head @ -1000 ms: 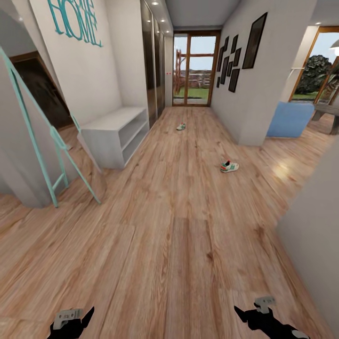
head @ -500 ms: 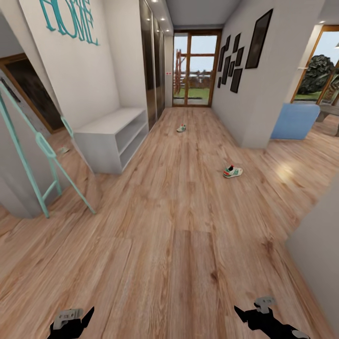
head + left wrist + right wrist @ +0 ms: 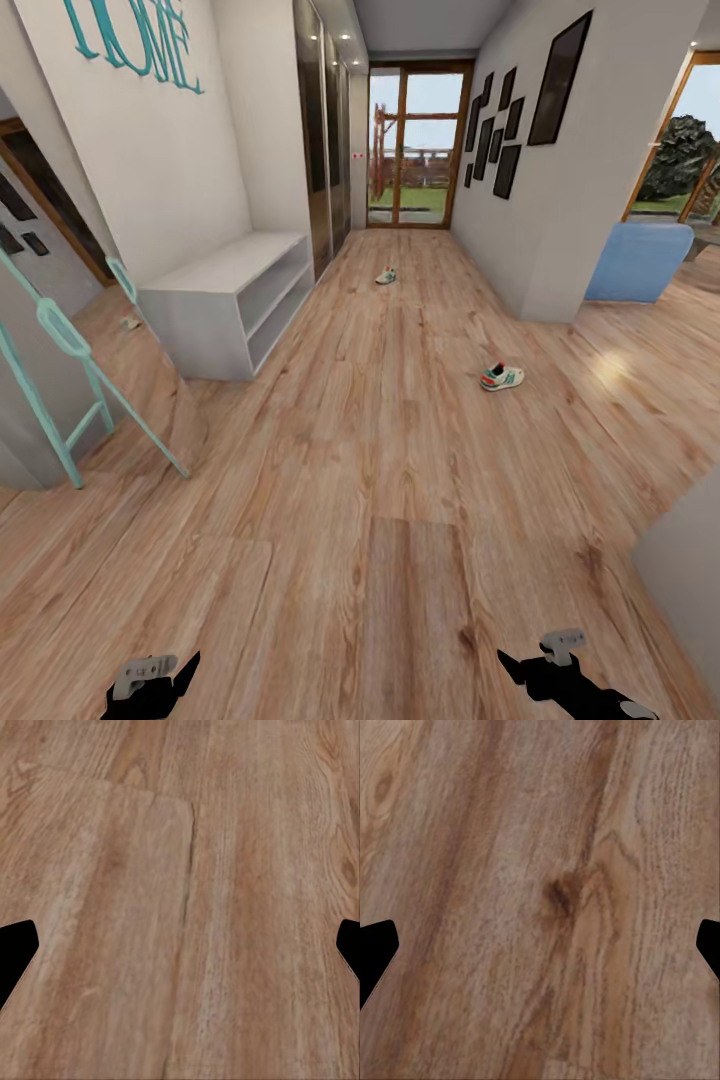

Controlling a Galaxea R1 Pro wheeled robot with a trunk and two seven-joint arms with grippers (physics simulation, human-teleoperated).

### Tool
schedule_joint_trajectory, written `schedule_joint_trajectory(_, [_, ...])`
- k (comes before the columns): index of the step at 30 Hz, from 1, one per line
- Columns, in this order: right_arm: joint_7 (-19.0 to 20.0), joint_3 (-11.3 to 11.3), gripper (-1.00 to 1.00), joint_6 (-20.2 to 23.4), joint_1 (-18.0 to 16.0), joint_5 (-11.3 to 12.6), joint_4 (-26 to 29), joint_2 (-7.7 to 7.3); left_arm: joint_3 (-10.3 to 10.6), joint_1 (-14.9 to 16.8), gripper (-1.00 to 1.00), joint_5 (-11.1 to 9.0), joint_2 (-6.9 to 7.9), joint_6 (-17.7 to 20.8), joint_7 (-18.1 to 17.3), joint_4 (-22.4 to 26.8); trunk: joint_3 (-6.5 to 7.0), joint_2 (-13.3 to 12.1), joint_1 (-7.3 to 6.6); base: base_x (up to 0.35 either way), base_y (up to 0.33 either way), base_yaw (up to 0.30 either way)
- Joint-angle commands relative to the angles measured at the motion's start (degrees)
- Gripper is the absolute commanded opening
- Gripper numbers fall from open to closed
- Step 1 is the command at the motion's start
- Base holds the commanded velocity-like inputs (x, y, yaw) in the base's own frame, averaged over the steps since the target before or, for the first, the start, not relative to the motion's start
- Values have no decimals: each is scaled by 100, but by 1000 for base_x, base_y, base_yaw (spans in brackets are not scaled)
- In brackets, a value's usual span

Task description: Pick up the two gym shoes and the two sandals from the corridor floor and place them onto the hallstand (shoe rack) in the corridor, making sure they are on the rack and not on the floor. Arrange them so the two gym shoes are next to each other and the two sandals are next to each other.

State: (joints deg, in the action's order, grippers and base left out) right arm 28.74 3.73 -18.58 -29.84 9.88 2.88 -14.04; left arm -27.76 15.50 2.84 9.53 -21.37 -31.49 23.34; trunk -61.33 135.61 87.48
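From the head camera, the whole corridor picture has shifted over the last second: the hallstand (image 3: 225,300) and the nearer gym shoe (image 3: 502,377) sit lower and larger. The camera moved, so the robot is rolling forward, and the shoes themselves lie where they were. That shoe rests on the corridor floor (image 3: 380,480), well apart from the second gym shoe (image 3: 386,275) farther down toward the glass door (image 3: 415,150). A small pale thing by the mirror frame (image 3: 75,360) may be a sandal; it is too small to tell. The left gripper (image 3: 155,680) and right gripper (image 3: 545,665) hang low.

In the left wrist camera, the finger tips stand wide apart over bare planks, holding nothing.

The right wrist camera shows the same: spread, empty, floor below. Nothing is racked yet.
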Motion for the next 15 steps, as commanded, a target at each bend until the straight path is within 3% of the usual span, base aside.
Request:
schedule_joint_trajectory(1, [25,40,100,-14,-4,58,-7,-2,-46,6,100,29,-3,-16,-42,-5,-5,2,2,338,0,0])
schedule_joint_trajectory(15, [18,40,100,-14,-4,58,-7,-2,-46,6,100,31,-3,-16,-42,-5,-5,2,2,338,0,0])
